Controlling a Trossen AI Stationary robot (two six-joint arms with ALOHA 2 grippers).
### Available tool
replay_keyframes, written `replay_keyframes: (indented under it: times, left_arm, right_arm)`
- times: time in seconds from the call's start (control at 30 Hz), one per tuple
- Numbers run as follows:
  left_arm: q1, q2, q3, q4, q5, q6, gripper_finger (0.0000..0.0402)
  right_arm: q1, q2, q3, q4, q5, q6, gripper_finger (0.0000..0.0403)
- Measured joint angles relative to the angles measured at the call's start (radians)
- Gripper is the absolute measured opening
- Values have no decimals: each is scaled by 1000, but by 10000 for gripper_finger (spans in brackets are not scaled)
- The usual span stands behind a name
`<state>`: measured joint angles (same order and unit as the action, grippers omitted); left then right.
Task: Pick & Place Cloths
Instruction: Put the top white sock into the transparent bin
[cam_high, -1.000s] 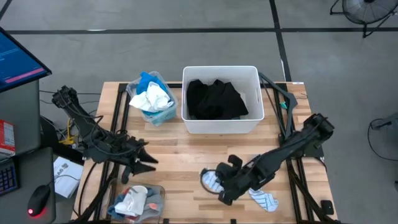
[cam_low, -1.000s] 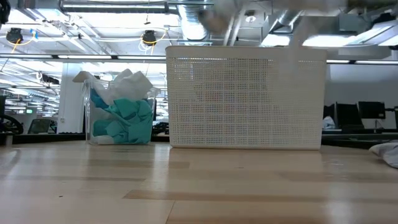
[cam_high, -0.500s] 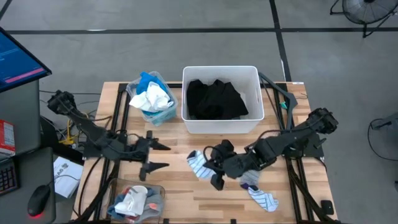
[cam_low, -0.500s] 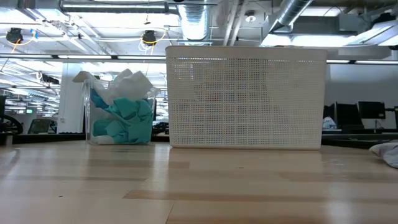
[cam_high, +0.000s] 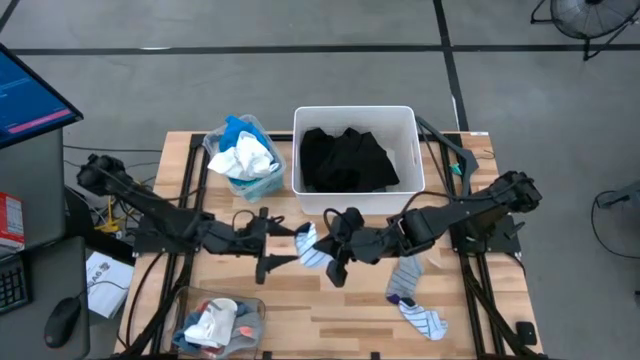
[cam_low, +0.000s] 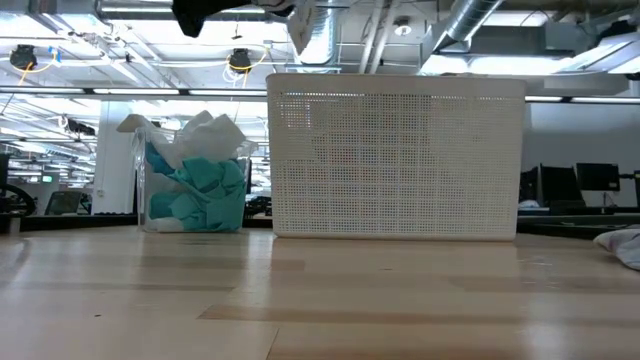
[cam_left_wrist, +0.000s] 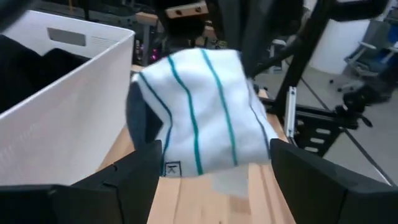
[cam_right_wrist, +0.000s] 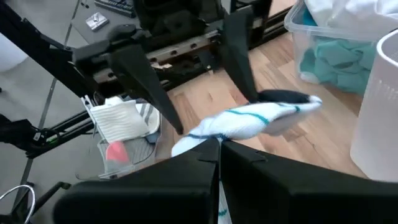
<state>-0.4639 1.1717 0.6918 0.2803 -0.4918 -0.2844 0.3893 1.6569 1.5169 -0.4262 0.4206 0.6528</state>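
High view: handover above the tabletop.
Right fingers: clamped on striped sock, presenting it.
Left fingers: spread wide, flanking sock to receive.

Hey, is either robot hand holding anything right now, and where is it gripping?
The right hand pinches one end of a white teal-striped sock. The open left hand holds nothing.
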Motion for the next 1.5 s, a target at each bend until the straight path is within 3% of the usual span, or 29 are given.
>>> replay_keyframes:
  times: [0.27, 0.43, 0.63, 0.77, 0.9, 1.03, 1.23, 1.37, 1.5]
  left_arm:
    - [56, 43, 0, 136, 90, 23, 282]
    - [93, 62, 0, 147, 164, -15, 282]
    - [122, 66, 0, 161, 177, -68, 269]
    - [140, 66, 0, 165, 205, -72, 190]
    - [144, 66, 0, 167, 260, -114, 43]
    - [134, 59, 0, 165, 322, -187, 7]
    - [36, -54, 0, 124, 522, -372, 1]
    - [-97, -179, 1, -37, 641, -532, 1]
    - [-284, -297, 1, -211, 639, -717, 1]
  right_arm:
    - [-14, 0, 0, 43, 0, -22, 0]
    - [-19, 1, 0, 79, 0, -43, 0]
    - [-25, 1, 0, 78, 0, -51, 0]
    - [-26, 0, 0, 77, 0, -54, 0]
    - [-26, 1, 0, 76, 0, -54, 0]
    - [-26, -6, 0, 75, -26, -62, 10]
    - [-7, -93, 0, 76, -100, -62, 45]
    - [44, -151, 0, 62, -109, -62, 55]
    - [102, -184, 0, 59, -109, -61, 55]
